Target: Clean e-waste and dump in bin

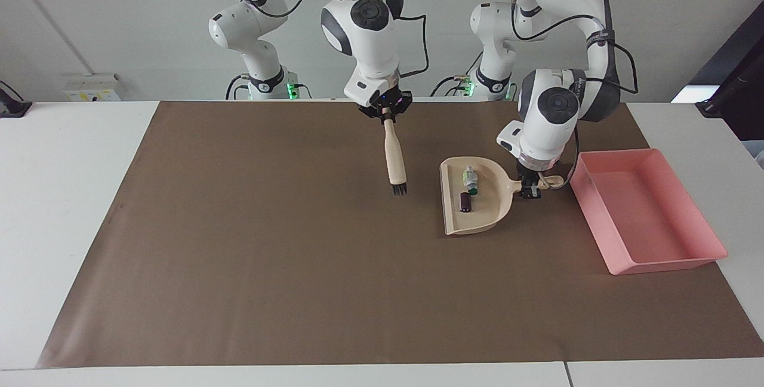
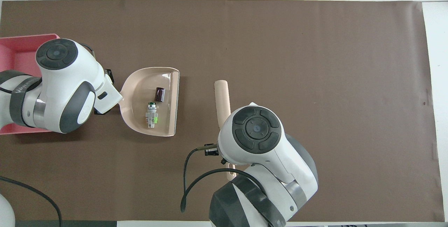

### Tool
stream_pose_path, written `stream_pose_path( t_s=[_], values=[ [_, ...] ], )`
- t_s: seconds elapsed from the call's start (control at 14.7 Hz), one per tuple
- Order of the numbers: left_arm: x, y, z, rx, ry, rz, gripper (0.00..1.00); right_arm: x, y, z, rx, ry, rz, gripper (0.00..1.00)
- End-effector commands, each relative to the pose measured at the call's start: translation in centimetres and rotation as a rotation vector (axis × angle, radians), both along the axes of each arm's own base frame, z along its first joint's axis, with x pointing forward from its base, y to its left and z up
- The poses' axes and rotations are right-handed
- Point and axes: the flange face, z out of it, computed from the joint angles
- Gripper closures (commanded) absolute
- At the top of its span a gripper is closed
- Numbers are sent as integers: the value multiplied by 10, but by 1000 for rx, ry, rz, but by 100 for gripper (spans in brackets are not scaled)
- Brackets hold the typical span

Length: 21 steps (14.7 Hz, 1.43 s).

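Observation:
The cream dustpan (image 1: 486, 215) holds both bits of e-waste: the white piece with the green tip (image 1: 471, 179) and the dark maroon cylinder (image 1: 465, 202). My left gripper (image 1: 530, 190) is shut on the dustpan's handle (image 1: 546, 182), between the pan and the pink bin (image 1: 647, 214). My right gripper (image 1: 385, 113) is shut on a cream brush (image 1: 394, 157) that hangs bristles down above the mat, apart from the pan. The overhead view shows the dustpan (image 2: 138, 90), white piece (image 2: 152, 115), cylinder (image 2: 159, 94), brush (image 2: 221, 97) and part of the bin (image 2: 17, 52).
A brown mat (image 1: 268, 243) covers most of the white table. The bin lies at the left arm's end of the mat, with nothing seen in it. A black object (image 1: 734, 94) stands off the table's edge past the bin.

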Motion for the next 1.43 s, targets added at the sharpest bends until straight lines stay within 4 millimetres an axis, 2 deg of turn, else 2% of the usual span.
stream_pose_path(
  t_s=[0.0,0.07,0.2,0.27,0.34,0.41,0.54,0.61,0.75,0.81,0.88,1.02,1.15,1.22,1.36],
  values=[
    [1,38,43,-43,1,-1,100,17,-50,10,-92,-28,-33,100],
    [5,68,57,-59,10,30,100,30,-79,19,-106,-33,-56,100],
    [12,113,86,-72,22,39,100,57,-144,28,-129,-37,-66,100],
    [16,140,99,-93,12,45,100,67,-172,28,-145,-34,-65,100],
    [18,158,109,-102,-5,45,100,76,-197,28,-160,-36,-64,100],
    [20,183,121,-102,-19,74,99,85,-232,25,-173,-32,-69,100],
    [18,238,134,-100,-49,128,99,94,-287,13,-171,-17,-66,100],
    [19,265,134,-97,-60,156,99,98,-318,4,-164,-14,-81,100],
    [19,312,138,-75,-96,213,99,98,-365,-22,-153,-14,-100,100],
    [16,340,136,-67,-97,239,99,93,-382,-36,-146,-2,-83,100],
    [22,358,135,-47,-100,219,99,88,-392,-47,-140,8,-68,100],
    [37,375,133,29,-94,172,99,84,-408,-58,-132,17,-60,100],
    [43,399,124,56,-106,194,100,79,-412,-71,-127,46,-46,100],
    [49,401,122,100,-112,177,100,76,-414,-80,-120,63,-18,100],
    [63,387,127,238,-125,94,100,68,-423,-96,-111,73,-2,100]
  ],
)
